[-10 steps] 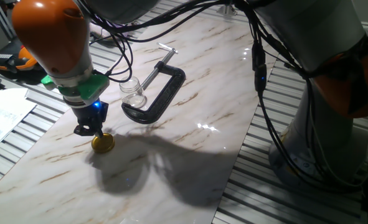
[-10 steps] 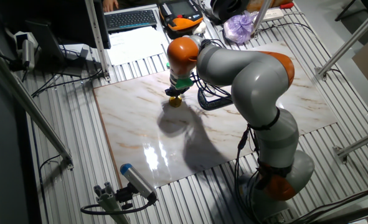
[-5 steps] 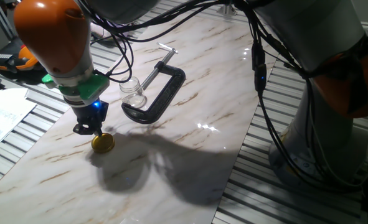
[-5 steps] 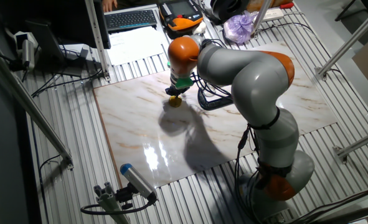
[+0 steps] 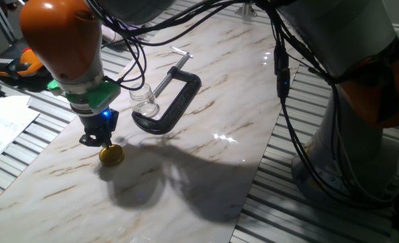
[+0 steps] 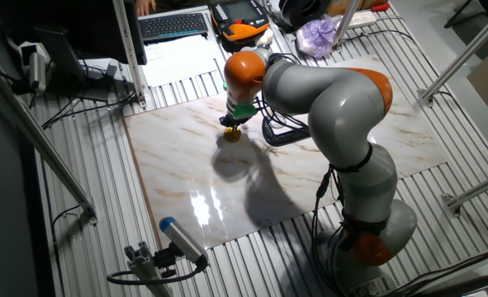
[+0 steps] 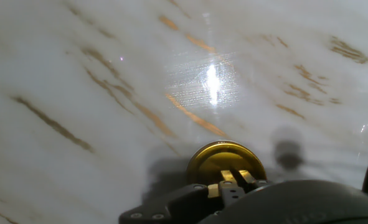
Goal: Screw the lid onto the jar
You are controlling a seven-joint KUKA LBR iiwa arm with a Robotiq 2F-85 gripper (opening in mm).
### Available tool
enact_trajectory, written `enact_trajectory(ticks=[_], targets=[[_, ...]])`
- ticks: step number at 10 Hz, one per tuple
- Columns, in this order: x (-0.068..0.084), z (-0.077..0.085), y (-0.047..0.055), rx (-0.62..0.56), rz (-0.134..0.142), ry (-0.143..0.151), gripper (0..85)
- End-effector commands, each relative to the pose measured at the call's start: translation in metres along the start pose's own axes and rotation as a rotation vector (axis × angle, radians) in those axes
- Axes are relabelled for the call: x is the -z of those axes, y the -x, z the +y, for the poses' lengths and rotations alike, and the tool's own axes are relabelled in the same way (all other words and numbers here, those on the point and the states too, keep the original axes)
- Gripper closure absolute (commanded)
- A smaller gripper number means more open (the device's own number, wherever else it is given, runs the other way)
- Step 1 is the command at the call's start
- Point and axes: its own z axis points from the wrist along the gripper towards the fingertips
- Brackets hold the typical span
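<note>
Shiny gold-yellow round metal lid (image 5: 111, 154), gleaming. Clear glass jar (image 5: 144, 100), colourless. White marbled counter (image 5: 206, 108) veined with tan-brown streaks. Black C-clamp (image 5: 169, 101) with silver screw. Black pincer (image 5: 98, 140) under a green collar and blue light, below an orange and grey arm.

Lighting: overhead, moderately bright. Bench (image 5: 206, 81): glossy marble with white glare patches in both fixed views and a strong hotspot in the hand view. Shadows: the arm's broad, soft-edged shadow lies across the bench. Sharpness: fixed views fairly sharp; hand view soft, near claw (image 7: 233, 180) blurred.
</note>
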Motion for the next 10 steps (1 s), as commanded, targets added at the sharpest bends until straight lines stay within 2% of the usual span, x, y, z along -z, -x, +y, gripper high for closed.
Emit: enact_trajectory(ticks=[1,2,6,7,10], targets=[[-0.0004,0.0009,-0.0009,0.003,0.001,-0.003,68.0],[-0.0011,0.0024,-0.0026,0.002,0.001,-0.003,51.0],[-0.0022,0.0052,-0.0064,-0.004,-0.003,-0.004,51.0],[-0.0025,0.0048,-0.0062,-0.006,-0.005,-0.006,34.0],[-0.0036,0.0030,-0.0061,-0.006,-0.007,-0.014,34.0]])
